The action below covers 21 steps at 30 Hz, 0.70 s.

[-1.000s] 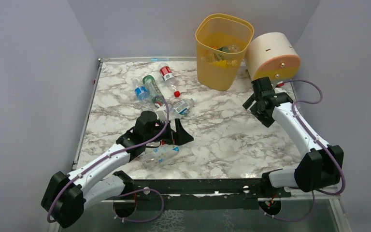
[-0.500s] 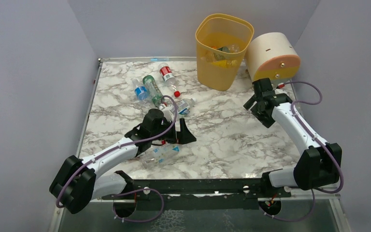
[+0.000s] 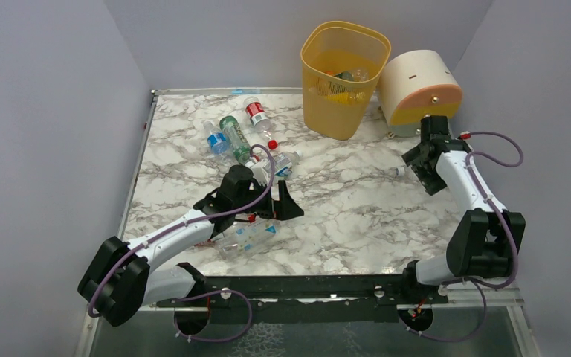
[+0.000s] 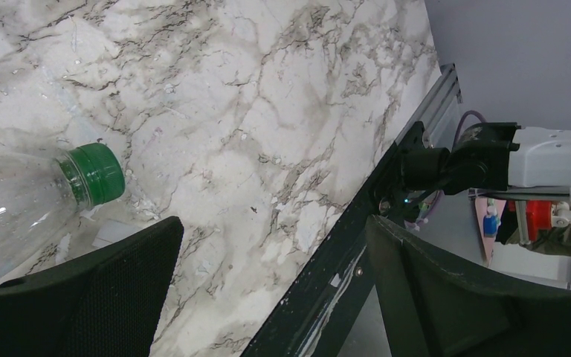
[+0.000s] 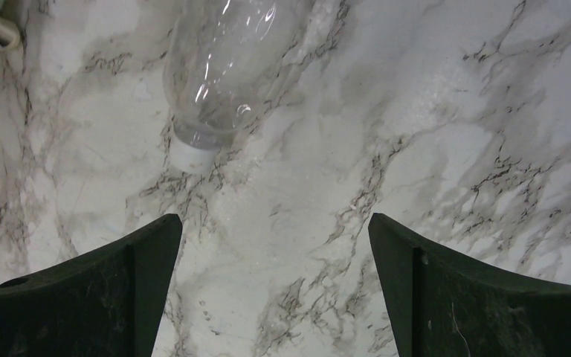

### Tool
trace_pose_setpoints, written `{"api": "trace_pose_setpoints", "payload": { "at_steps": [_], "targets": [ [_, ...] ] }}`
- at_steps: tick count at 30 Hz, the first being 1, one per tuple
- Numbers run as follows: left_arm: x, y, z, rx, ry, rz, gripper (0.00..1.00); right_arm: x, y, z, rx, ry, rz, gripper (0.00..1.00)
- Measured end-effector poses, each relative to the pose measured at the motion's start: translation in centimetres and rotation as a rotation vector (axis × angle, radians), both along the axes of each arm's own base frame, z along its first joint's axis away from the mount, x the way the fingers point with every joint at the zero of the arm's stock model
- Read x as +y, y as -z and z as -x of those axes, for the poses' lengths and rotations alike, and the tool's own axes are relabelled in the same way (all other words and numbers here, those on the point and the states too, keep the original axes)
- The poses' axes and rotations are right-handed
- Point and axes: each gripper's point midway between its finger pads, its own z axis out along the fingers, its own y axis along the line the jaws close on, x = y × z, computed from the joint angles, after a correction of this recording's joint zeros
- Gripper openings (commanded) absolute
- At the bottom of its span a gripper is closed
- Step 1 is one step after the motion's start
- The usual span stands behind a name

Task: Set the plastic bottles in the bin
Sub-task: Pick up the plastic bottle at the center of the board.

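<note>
The yellow-orange bin (image 3: 344,74) stands at the back of the table with several bottles inside. Several plastic bottles (image 3: 235,135) lie in a cluster at the back left. Another clear one (image 3: 249,236) lies under my left arm. My left gripper (image 3: 279,204) (image 4: 275,286) is open and empty; a clear bottle with a green cap (image 4: 93,172) lies just left of its fingers. My right gripper (image 3: 416,160) (image 5: 275,286) is open and empty above the table. A clear bottle with a white cap (image 5: 219,67) lies just ahead of it, cap towards the jaws.
A cream-and-peach cylinder (image 3: 420,89) lies right of the bin, close behind my right wrist. The black frame rail (image 3: 305,286) (image 4: 357,245) runs along the table's near edge. Grey walls enclose three sides.
My right arm has swung right, away from the bin, gripper still open. My left gripper has shifted slightly forward and to the right.
</note>
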Motion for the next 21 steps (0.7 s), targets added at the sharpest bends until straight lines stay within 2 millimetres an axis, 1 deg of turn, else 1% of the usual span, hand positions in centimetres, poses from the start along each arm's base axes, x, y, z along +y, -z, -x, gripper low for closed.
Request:
{"api": "trace_pose_setpoints", "payload": {
  "at_steps": [4, 8, 14, 21],
  "targets": [
    [0.0, 0.0, 0.0, -0.001, 0.000, 0.000, 0.99, -1.8, 0.2, -1.0, -0.005, 0.060, -0.012, 0.99],
    [0.0, -0.1, -0.1, -0.006, 0.002, 0.000, 0.99, -2.9, 0.5, -2.3, -0.010, 0.097, -0.018, 0.99],
    [0.0, -0.1, -0.1, -0.008, 0.003, -0.001, 0.99, -3.8, 1.4, -3.7, 0.002, 0.144, -0.032, 0.99],
    [0.0, -0.1, -0.1, -0.008, 0.003, 0.000, 0.99, -4.7, 3.3, -4.7, 0.037, 0.197, -0.055, 0.99]
  ]
}}
